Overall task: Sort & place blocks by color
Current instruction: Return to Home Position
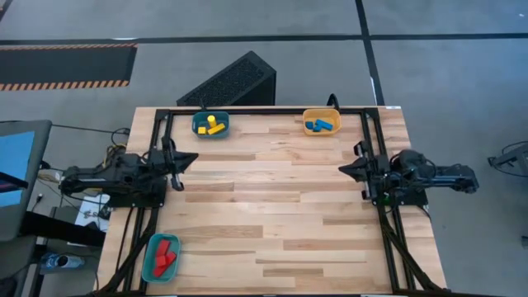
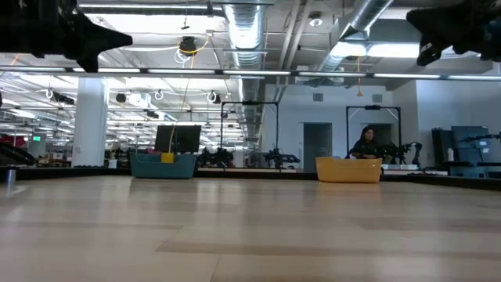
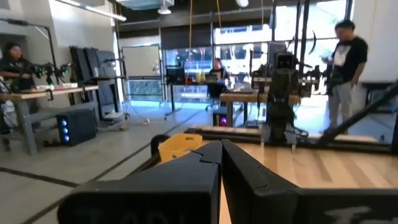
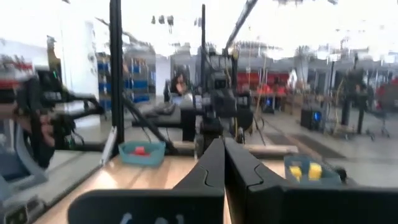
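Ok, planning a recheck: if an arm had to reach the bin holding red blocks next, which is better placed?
Probably left. The teal bin with the red blocks sits on the left hand's side of the table; the right hand waits at the opposite edge, clearly farther away.

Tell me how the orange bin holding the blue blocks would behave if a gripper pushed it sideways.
The orange bin sits low and wide on the smooth wooden table, so it would probably slide rather than tip. The blue blocks lie loose inside and may shift.
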{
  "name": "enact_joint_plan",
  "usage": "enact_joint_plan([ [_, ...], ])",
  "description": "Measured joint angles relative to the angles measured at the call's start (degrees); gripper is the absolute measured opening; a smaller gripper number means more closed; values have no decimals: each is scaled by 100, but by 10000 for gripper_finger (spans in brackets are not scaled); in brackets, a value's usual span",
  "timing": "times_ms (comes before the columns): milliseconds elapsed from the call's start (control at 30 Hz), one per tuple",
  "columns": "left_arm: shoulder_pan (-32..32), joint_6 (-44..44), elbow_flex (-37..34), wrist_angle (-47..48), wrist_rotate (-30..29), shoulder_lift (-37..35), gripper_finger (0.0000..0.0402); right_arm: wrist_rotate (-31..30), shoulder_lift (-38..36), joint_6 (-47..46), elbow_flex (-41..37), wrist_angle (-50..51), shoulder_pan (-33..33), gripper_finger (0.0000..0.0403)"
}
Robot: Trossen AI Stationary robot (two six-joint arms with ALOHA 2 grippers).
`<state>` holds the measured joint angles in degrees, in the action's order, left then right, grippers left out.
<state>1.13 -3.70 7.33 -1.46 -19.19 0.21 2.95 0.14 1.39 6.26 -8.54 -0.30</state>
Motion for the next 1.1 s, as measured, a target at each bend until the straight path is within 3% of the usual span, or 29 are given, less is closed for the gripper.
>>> enact_joint_plan([
  [167, 0, 113, -320, -338, 3, 3, 0, 12, 0, -338, -571, -752, -11, 16],
  [1100, 2, 366, -671, -615, 444, 0, 0, -100, 0, -546, -583, -795, -17, 14],
])
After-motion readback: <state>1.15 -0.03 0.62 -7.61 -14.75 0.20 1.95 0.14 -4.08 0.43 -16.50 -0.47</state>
